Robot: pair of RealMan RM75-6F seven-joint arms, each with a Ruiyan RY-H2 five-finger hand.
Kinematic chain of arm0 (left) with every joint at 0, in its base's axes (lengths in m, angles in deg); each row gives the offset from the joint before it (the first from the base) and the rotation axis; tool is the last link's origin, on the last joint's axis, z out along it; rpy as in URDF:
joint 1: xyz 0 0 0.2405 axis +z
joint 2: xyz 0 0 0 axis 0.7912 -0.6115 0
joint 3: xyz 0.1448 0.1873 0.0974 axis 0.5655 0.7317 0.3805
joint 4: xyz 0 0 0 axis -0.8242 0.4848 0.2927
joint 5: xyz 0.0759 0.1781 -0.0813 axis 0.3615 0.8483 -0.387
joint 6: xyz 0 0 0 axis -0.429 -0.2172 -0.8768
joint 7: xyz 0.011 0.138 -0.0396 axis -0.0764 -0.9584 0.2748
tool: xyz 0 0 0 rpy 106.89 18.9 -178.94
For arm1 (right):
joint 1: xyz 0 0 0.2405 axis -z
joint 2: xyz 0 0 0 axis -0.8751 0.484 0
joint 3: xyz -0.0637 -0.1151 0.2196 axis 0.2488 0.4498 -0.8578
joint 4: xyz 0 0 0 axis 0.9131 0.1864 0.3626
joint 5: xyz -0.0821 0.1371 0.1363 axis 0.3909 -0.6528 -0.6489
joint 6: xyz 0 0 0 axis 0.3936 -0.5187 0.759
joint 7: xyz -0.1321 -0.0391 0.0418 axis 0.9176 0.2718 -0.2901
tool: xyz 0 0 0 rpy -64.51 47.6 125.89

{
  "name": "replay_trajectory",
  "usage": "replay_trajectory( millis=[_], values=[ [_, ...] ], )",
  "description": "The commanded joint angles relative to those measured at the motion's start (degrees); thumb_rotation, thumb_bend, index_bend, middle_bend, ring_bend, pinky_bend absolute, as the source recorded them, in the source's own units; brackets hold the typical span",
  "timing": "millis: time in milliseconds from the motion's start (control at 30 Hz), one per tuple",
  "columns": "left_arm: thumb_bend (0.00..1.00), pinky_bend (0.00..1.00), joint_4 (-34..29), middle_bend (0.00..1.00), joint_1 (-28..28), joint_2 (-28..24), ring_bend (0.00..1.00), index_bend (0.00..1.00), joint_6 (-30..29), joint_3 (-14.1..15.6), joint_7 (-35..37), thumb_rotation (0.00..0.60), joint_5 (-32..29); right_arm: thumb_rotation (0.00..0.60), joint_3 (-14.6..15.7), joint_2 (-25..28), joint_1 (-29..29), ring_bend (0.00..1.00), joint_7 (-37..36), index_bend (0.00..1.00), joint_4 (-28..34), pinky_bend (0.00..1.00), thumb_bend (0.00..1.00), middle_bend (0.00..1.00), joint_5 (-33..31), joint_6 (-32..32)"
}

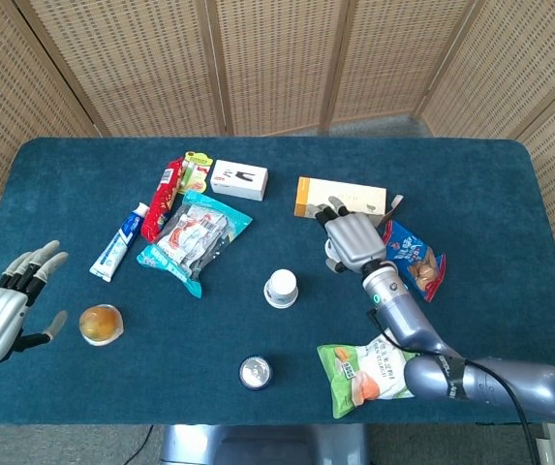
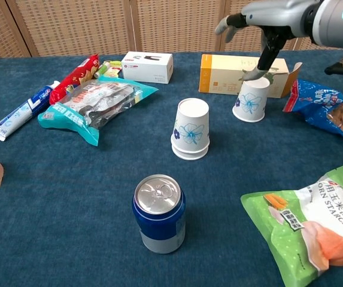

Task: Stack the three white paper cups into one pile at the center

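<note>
Woven rattan screens (image 1: 277,58) back a dark blue cloth-covered table (image 1: 471,184) strewn with snack packets, an orange-and-cream carton (image 2: 243,73) at far right and a blue drink can (image 2: 158,213) near the front edge. Two inverted white paper cups with blue flower print sit nested at centre (image 2: 190,129); a third inverted white paper cup (image 2: 251,100) stands apart to their right, before the carton. Right hand (image 2: 256,24) hovers over that third cup, fingers spread and holding nothing, one fingertip at its upturned base; left hand (image 1: 6,305) is open, over the table's near-left part.
</note>
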Motion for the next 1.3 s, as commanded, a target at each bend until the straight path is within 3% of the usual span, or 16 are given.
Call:
replay_trajectory(
  millis=[33,433,667,900,1000,1300],
  values=[
    [0.46,0.07,-0.08,0.0,0.12,-0.08,0.0,0.0,0.0,0.06,-0.16,0.6,-0.14,0.6,0.18,-2.26,0.4,0.07,-2.22,0.05,-4.45,0.45,0.28,0.17,1.12,3.01],
    [0.46,0.07,-0.64,0.0,1.08,-0.71,0.0,0.0,-0.95,0.12,-0.54,0.6,-0.65,0.6,-0.05,-5.43,0.59,0.06,-5.59,0.05,-12.75,0.46,0.28,0.17,2.78,8.33],
    [0.46,0.07,-0.6,0.0,1.31,-0.59,0.0,0.0,-0.96,0.08,-0.58,0.6,-0.96,0.6,-0.01,-4.61,0.67,0.01,-5.9,0.0,-13.24,0.45,0.28,0.11,3.67,10.0],
    [0.46,0.07,-0.93,0.0,1.27,-0.57,0.0,0.0,-0.85,-0.04,-0.99,0.6,-0.94,0.6,0.61,-4.08,1.1,0.0,-6.2,0.01,-13.86,0.35,0.28,0.06,4.25,11.37],
    [0.46,0.07,-0.95,0.0,1.3,-0.49,0.0,0.0,-0.76,-0.05,-1.1,0.6,-1.04,0.596,0.73,-3.92,1.36,0.0,-6.51,0.02,-14.14,0.26,0.28,0.07,4.62,11.62],
    [0.46,0.07,-1.28,0.0,1.15,-0.33,0.0,0.0,-0.52,-0.23,-1.66,0.6,-1.04,0.596,0.78,-3.64,2.34,0.0,-7.74,0.03,-14.47,0.24,0.28,0.08,6.09,11.64]
  ],
)
